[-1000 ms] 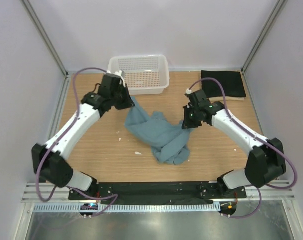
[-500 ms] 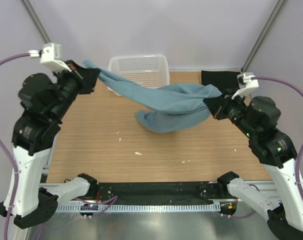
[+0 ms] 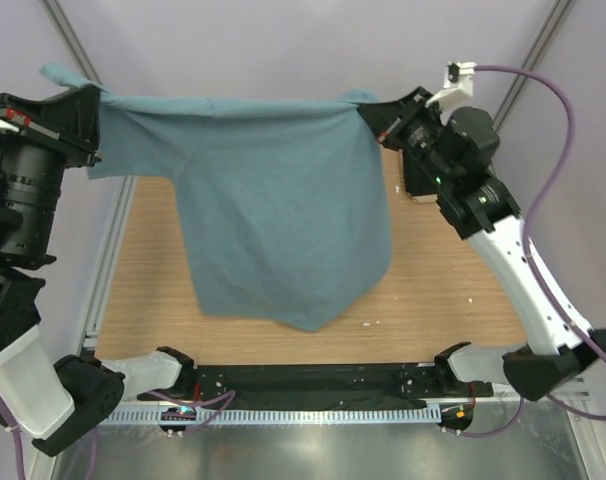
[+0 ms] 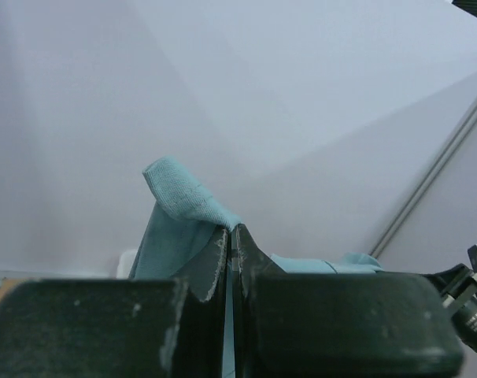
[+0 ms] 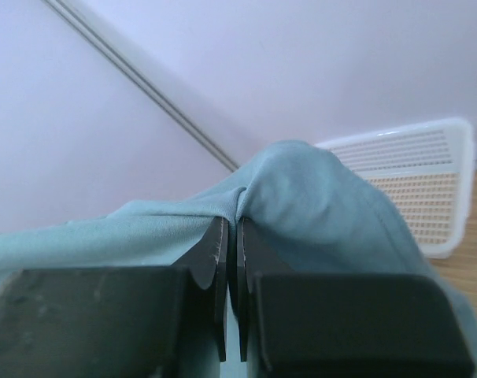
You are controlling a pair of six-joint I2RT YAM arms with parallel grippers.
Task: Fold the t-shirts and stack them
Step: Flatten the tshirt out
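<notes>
Teal-blue t-shirt [image 3: 283, 220] hangs spread between two raised grippers, above the wooden table [image 3: 443, 290].

The table lies below with its surface showing to the right of and under the cloth. The t-shirt hangs in the air as a broad sheet, its top edge stretched nearly level from left to right, its lower hem loose and slanting, clear of the wood. In the right wrist view, the white mesh basket [image 5: 427, 181] sits at the table's far edge, behind the cloth. The left gripper [image 3: 91, 110] is clamped on the shirt's upper left corner, a small fold poking past its fingers. The right gripper [image 3: 368, 112] pinches the upper right corner, jaws pressed together on the fabric.
</notes>
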